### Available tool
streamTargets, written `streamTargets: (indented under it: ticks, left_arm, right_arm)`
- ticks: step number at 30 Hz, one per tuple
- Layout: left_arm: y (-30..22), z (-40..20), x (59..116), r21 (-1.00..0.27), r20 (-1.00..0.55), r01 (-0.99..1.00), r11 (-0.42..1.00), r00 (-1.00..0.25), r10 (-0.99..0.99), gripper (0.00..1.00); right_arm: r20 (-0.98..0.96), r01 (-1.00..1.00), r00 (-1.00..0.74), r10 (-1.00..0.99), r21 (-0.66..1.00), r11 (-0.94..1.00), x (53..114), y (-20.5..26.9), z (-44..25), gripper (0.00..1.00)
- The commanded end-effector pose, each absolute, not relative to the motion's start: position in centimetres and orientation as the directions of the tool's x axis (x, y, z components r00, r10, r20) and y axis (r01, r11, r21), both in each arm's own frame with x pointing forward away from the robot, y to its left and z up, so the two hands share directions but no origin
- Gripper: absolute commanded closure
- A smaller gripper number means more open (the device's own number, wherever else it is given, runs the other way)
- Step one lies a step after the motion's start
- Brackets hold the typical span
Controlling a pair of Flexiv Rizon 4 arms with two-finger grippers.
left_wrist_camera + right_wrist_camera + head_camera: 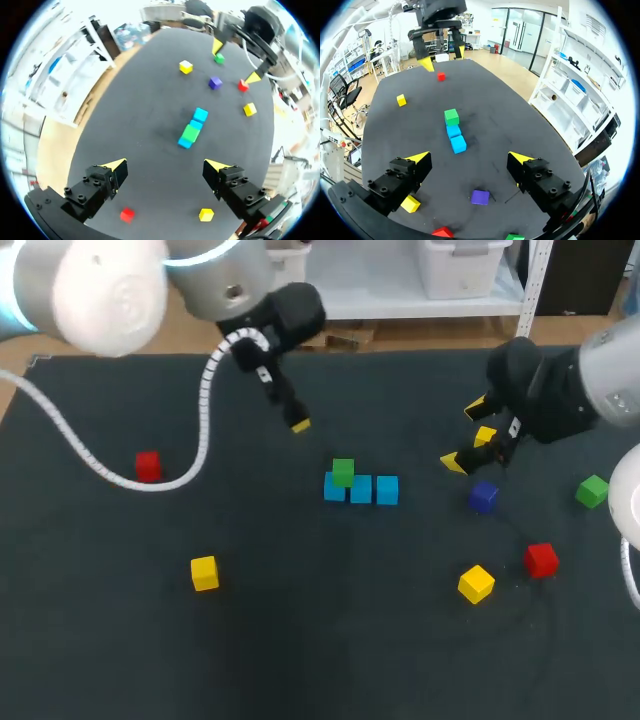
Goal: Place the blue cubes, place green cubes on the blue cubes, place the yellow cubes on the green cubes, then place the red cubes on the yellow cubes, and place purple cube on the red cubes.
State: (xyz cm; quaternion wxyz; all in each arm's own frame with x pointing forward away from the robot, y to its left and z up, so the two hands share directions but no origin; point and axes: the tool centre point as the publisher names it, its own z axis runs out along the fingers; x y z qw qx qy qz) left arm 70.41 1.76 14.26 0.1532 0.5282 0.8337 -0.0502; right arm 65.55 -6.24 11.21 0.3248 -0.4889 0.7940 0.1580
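Note:
Three blue cubes (pixel 361 489) lie in a row at mid-table, with a green cube (pixel 343 472) on the leftmost one. The same row (pixel 200 115) and green cube (pixel 190 132) show ahead of my left gripper (pixel 166 165), which hangs open and empty above the table's far side (pixel 290 410). My right gripper (pixel 465 435) is open and empty too (pixel 470 159), above a yellow cube (pixel 485 436). A purple cube (pixel 483 496) lies just in front of it. Loose cubes: green (pixel 592 491), red (pixel 541 560), yellow (pixel 476 583), yellow (pixel 204 572), red (pixel 148 465).
The dark table (pixel 330 640) has free room along its front and between the stack and the left-hand cubes. My left arm's white cable (pixel 200 430) hangs over the table's left side.

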Motion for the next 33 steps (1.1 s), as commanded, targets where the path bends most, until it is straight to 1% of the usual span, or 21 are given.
streamTargets:
  ticks: [1,10,15,24,33]
  left_arm:
    - [5.4,14.5,68.8,0.118,-0.519,0.853,0.508,-0.383,0.764,0.0]
    - [10.2,15.1,69.9,0.094,-0.645,0.723,0.685,-0.479,0.595,0.0]
    - [12.7,15.0,70.2,0.101,-0.693,0.651,0.752,-0.497,0.523,0.0]
    - [14.2,16.1,70.4,0.09,-0.783,0.586,0.805,-0.458,0.421,0.0]
    - [14.6,16.9,71.0,0.088,-0.796,0.571,0.817,-0.453,0.402,0.0]
  right_arm:
    - [-0.672,-0.88,-0.31,-0.673,-0.065,0.47,65.6,-6.3,11.2,0.0]
    - [-0.672,-0.88,-0.31,-0.673,-0.065,0.47,65.6,-6.3,11.2,0.0]
    - [-0.672,-0.88,-0.31,-0.673,-0.065,0.47,65.6,-6.3,11.2,0.0]
    - [-0.672,-0.88,-0.31,-0.673,-0.065,0.47,65.6,-6.3,11.2,0.0]
    - [-0.672,-0.88,-0.31,-0.673,-0.065,0.47,65.6,-6.3,11.2,0.0]
